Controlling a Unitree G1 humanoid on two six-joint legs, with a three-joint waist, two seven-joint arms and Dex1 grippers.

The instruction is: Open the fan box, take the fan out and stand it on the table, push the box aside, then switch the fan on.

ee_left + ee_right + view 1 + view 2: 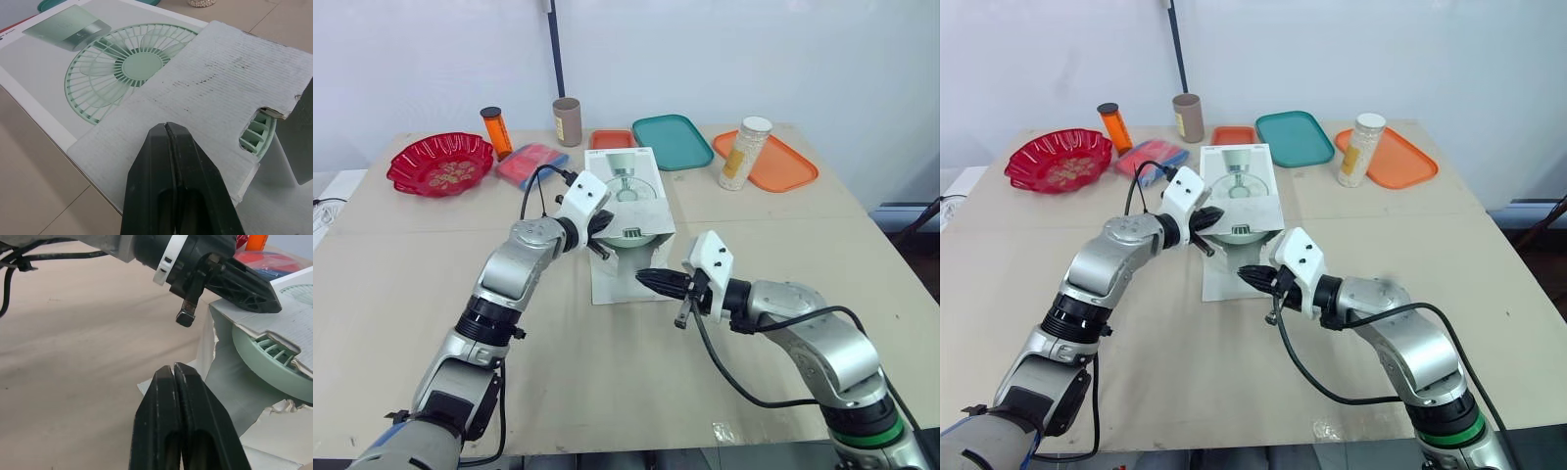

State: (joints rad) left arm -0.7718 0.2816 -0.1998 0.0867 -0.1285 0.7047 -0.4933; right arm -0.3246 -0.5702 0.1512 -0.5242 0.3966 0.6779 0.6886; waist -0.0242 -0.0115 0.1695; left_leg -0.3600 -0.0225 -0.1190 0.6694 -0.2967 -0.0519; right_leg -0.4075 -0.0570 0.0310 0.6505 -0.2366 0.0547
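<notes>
- The desk is bare along its near half, with open room to the left and right of the arms. Its far edge is crowded.
- The fan box lies flat at the middle of the desk. It is white, with a pale green fan printed on top. Its near end is torn open and a cardboard flap is raised there.
- The fan is inside the box, and its round pale green grille shows under the flap.
- Along the far edge stand a red bowl, an orange tray, a teal tray, a pink packet, a jar, a brown tube and an orange bottle. All are well apart from the box's near end.
- The left fingers are clenched together on nothing, at the flap's edge.
- The right fingers are clenched and empty, just beside the torn opening.
</notes>
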